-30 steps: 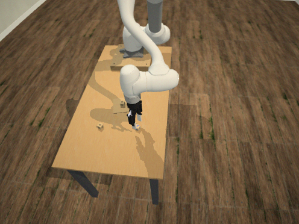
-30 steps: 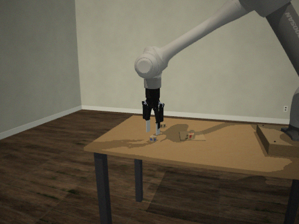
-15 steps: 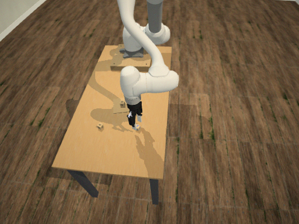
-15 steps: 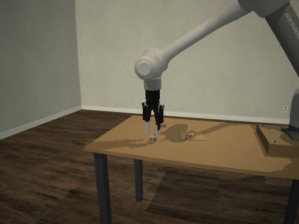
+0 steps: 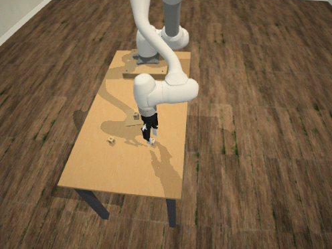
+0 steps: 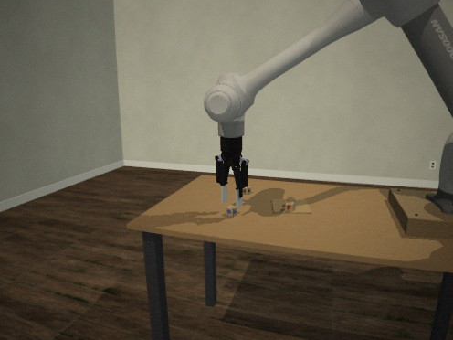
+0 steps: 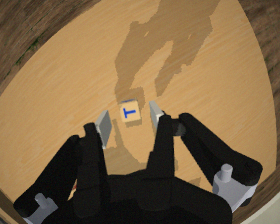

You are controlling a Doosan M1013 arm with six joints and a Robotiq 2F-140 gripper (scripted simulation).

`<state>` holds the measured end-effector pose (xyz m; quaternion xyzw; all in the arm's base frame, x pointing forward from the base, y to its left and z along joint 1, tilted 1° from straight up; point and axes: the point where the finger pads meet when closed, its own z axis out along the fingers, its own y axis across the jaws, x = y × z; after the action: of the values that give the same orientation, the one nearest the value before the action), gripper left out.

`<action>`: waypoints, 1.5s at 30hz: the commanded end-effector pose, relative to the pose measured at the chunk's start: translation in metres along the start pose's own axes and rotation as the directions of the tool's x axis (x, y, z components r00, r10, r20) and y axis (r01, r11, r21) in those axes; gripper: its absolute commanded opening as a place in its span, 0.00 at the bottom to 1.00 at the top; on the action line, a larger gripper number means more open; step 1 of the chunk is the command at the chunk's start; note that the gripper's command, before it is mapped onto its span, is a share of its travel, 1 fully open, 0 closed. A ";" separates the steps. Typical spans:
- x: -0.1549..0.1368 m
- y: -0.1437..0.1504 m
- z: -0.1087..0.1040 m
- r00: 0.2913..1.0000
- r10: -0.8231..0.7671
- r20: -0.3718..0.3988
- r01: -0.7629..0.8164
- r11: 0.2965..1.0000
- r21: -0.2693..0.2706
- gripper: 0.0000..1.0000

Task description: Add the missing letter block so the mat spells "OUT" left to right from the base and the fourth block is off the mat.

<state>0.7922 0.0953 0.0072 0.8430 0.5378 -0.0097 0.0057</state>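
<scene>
I see a light wooden table [image 5: 100, 170] on dark legs, standing on a dark plank floor. My black two-finger gripper [image 6: 232, 201] hangs from the white arm [image 5: 167, 93], pointing straight down over the table's outer half, nearer its right long edge than its left. The jaws are partly open and grip nothing.

Directly below them, between the pale fingertips in the wrist view, a small wooden cube with a blue T on top [image 7: 130, 112] rests on the table, apart from both pads. Bare tabletop lies beyond the jaws toward the far end, crossed by the arm's shadow.

Back toward the arm's base, a thin tan mat [image 6: 279, 206] carries a small cube with a red mark [image 6: 289, 205]; the arm hides much of the mat from above, and I cannot read any letters there. Off to one side, a fourth small wooden cube [image 5: 111, 140] sits alone, its letter too small to read.
</scene>
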 end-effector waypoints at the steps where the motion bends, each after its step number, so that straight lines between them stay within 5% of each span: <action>1: 0.000 0.000 0.002 1.000 0.000 0.000 0.000 1.000 0.000 0.40; 21: 0.000 0.000 0.035 1.000 0.000 0.000 0.000 1.000 0.000 0.40; 37: 0.000 0.000 0.037 1.000 0.000 0.000 0.000 1.000 0.000 0.40; 38: 0.000 0.000 0.037 1.000 0.000 0.000 0.000 1.000 0.000 0.28; 45: 0.000 0.000 0.037 1.000 0.000 0.000 0.000 1.000 0.000 0.28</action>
<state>0.7918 0.0945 -0.0297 0.8430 0.5378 -0.0097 0.0057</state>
